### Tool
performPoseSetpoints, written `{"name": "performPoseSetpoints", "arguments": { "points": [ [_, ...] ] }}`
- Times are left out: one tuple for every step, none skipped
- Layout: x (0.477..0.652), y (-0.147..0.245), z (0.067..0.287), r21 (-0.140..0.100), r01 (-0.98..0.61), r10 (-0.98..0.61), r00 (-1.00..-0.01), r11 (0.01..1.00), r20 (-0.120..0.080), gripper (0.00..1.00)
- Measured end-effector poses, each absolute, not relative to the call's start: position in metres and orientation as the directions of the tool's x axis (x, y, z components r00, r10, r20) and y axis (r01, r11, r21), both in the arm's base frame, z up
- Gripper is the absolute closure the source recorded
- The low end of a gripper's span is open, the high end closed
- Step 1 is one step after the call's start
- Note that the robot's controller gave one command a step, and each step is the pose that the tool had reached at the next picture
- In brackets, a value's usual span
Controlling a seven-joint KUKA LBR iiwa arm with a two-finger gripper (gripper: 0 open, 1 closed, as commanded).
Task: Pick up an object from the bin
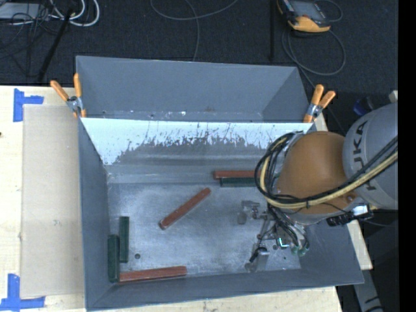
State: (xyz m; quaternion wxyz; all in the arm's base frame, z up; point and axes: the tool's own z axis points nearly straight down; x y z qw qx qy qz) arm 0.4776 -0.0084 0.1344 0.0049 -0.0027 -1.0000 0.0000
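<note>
Grey metal bin (195, 103), 6 loose sticks on its floor, no heap.

Arm (380, 155) enters from the right. Its orange cover (318, 168) and looped cables (266, 168) hang over the bin's right side.

Gripper (252, 238) is low over the right front part of the floor. The 2 fingertips (247, 212) stand wide apart, one toward the back and one toward the front. Bare, scuffed metal lies between them. Nothing is held.

Nearest things:
- Back brown stick (233, 173) lies flat near the foot of the rear slope, just beyond the gripper. Its right end is hidden under the cables.
- Back green stick (237, 182) lies right alongside the back brown stick on the near side, parallel to it. Its right end is hidden too. Whether the 2 touch cannot be told.
- Diagonal brown stick (185, 208) is mid-floor, left of the gripper and apart from it. It slants from lower left to upper right.

Farther off, along the left and front edges:
- Upper green stick (123, 230) lies by the left wall, running front to back.
- Lower green stick (114, 259) sits just beside it, nearer the wall and the front corner.
- Front brown stick (153, 274) lies flat along the front wall. Its left end is close to the lower green stick.

No stick is in contact with the gripper.
</note>
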Motion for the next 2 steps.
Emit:
{"name": "performPoseSetpoints", "arguments": {
  "points": [
    [0.538, 0.033, 0.19, 0.002, 0.225, 0.225, -0.974, 0.974, -0.003, 0.0],
    [0.547, 0.11, 0.067, 0.001, 0.056, 0.056, -0.998, 0.998, 0.001, 0.0]
  ]
}}
